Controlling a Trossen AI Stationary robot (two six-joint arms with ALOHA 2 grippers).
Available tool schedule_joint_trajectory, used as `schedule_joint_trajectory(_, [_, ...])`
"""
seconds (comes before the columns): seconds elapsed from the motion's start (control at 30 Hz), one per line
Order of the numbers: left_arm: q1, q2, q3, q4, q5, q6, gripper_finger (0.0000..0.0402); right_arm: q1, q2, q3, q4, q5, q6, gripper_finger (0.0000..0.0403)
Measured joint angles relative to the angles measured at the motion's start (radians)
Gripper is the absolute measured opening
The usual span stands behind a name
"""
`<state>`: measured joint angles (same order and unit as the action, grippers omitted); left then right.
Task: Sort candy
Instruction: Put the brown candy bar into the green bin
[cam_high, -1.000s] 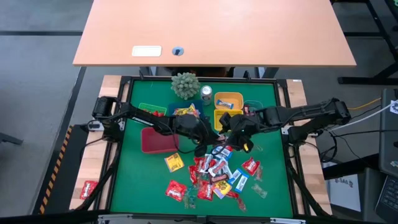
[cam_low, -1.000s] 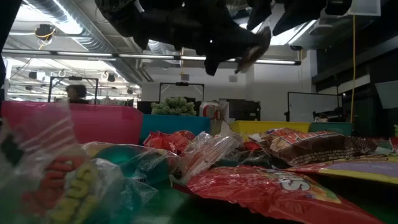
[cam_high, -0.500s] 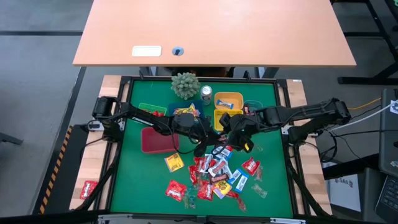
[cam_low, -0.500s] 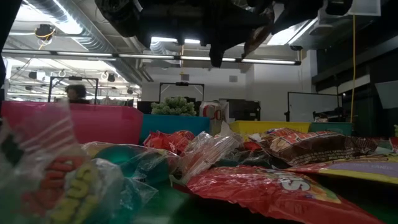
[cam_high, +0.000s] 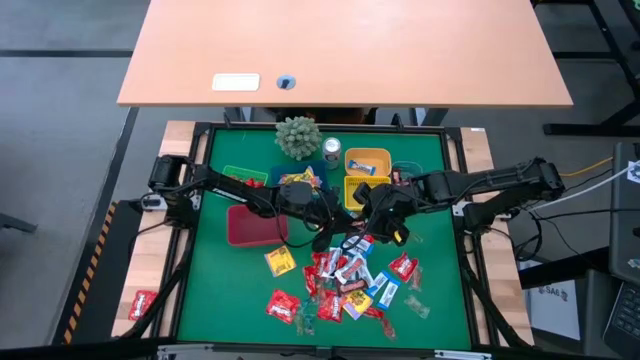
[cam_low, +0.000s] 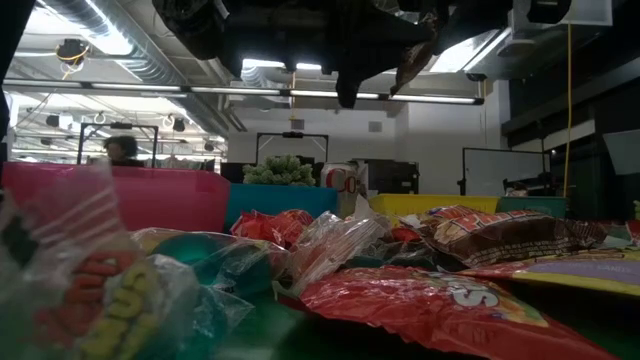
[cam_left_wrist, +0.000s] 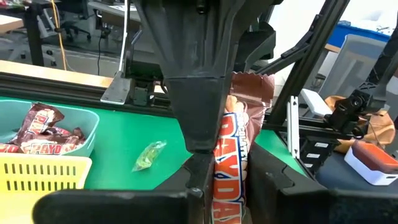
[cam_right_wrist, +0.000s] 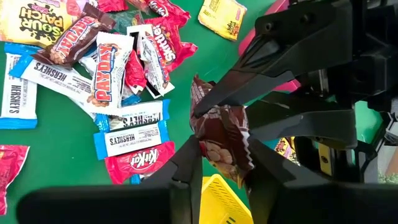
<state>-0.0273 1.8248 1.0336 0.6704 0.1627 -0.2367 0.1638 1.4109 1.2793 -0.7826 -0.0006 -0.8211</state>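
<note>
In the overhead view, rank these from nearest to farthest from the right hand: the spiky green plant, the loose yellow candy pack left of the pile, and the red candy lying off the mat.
1. The yellow candy pack, on the green mat, just left of the right hand.
2. The green plant, at the mat's far edge.
3. The red candy, off the mat by its near left corner.

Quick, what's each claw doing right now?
Left gripper: shut on the brown-ended white PayDay candy bar.
Right gripper: shut on the same candy bar, at its brown end.
</note>
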Motion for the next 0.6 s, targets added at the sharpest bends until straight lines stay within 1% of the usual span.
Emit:
schedule_joint_trajectory(0.1, [0.000, 0.000, 0.000, -0.001, -0.010, -0.004, 0.0057, 0.000, 0.000, 0.000, -0.001, 0.000, 0.000, 0.0087])
schedule_joint_trajectory(0.2, [-0.001, 0.000, 0.000, -0.003, -0.033, -0.047, 0.0065, 0.000, 0.000, 0.000, -0.003, 0.001, 0.000, 0.0086])
schedule_joint_trajectory(0.5, [0.000, 0.000, 0.000, -0.003, -0.048, -0.069, 0.0150, -0.002, 0.000, 0.000, 0.006, 0.009, 0.003, 0.0085])
schedule_joint_trajectory(0.6, [0.000, 0.000, 0.000, -0.003, -0.070, -0.069, 0.0165, -0.001, 0.000, 0.000, -0.002, 0.051, 0.005, 0.0085])
